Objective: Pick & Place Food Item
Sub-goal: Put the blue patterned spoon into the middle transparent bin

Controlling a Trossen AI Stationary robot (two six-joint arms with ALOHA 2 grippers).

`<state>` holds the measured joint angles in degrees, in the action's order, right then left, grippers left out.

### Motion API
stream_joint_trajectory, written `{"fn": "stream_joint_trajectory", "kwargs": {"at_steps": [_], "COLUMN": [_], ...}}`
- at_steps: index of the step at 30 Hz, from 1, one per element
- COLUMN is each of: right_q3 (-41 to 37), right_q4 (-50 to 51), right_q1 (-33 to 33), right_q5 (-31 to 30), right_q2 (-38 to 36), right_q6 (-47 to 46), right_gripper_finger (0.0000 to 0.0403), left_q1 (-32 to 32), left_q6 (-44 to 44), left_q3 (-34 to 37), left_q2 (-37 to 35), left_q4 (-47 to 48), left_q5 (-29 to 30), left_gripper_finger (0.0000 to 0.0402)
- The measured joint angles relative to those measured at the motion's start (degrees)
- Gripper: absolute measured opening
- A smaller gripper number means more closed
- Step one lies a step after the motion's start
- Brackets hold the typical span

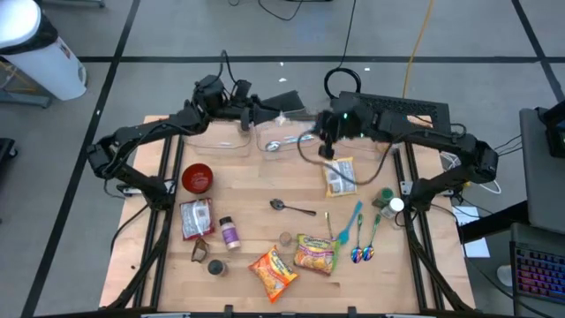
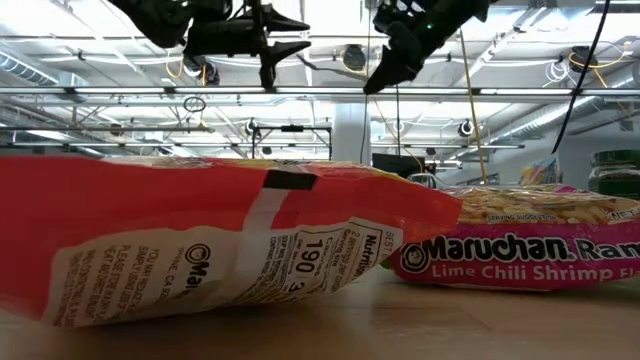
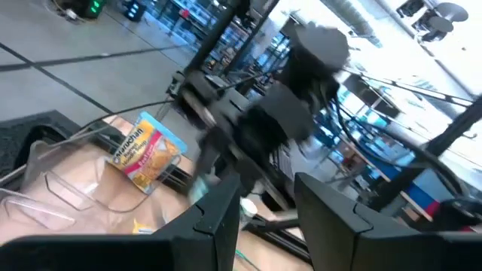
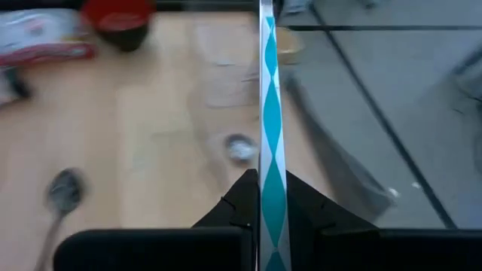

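Note:
My right gripper (image 1: 326, 148) hangs above the table's far middle, shut on a thin strip (image 4: 269, 90) patterned in teal and white diamonds. My left gripper (image 1: 267, 115) hovers level over the clear containers (image 1: 221, 137) at the far edge; it is open and nothing lies between its fingers (image 3: 226, 218). Noodle packets lie flat on the table: one (image 1: 338, 175) just on the near side of my right gripper, two (image 1: 316, 253) (image 1: 272, 272) near the front edge, and one (image 1: 196, 218) at the left. My right gripper pinches the teal-and-white strip between its two fingers (image 4: 301, 203); the strip is seen edge-on. It runs straight out past the fingertips, along the fingers, and is lifted clear of the table. I cannot tell which end of it is held.
A red bowl (image 1: 197, 178) stands at the left. A metal spoon (image 1: 291, 208) lies mid-table, with two teal-handled spoons (image 1: 353, 223) right of it. A small bottle (image 1: 229, 232) and a green-lidded jar (image 1: 386, 196) are also there. Cables trail past the far edge.

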<state>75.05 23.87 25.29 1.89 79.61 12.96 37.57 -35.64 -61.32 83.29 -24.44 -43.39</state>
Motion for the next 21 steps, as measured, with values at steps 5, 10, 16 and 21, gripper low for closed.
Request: {"fn": "stream_joint_trajectory", "kwargs": {"at_steps": [5, 10, 16, 21], "right_q3": [3.27, 5.24, 5.42, 5.35], "right_q4": [-0.23, -0.9, -1.98, -1.78], "right_q1": [6.48, 10.26, 9.84, 7.78], "right_q5": [2.48, 4.45, 8.92, 8.94], "right_q2": [0.1, 1.58, 5.23, 9.36], "right_q6": [-0.29, -3.24, -3.01, -1.58], "right_gripper_finger": [0.0019, 0.0019, 0.0019, 0.0019], "left_q1": [4.37, 6.35, 5.12, 3.16], "left_q6": [-0.02, 1.11, 1.44, 1.04], "left_q3": [0.0, 0.0, 0.0, 0.04], "left_q2": [0.0, 0.0, 0.0, -2.11], "left_q4": [0.14, 0.1, -0.98, -2.73], "left_q5": [-4.82, -4.97, -9.08, -12.78], "left_gripper_finger": [0.0134, 0.0134, 0.0134, 0.0134]}}
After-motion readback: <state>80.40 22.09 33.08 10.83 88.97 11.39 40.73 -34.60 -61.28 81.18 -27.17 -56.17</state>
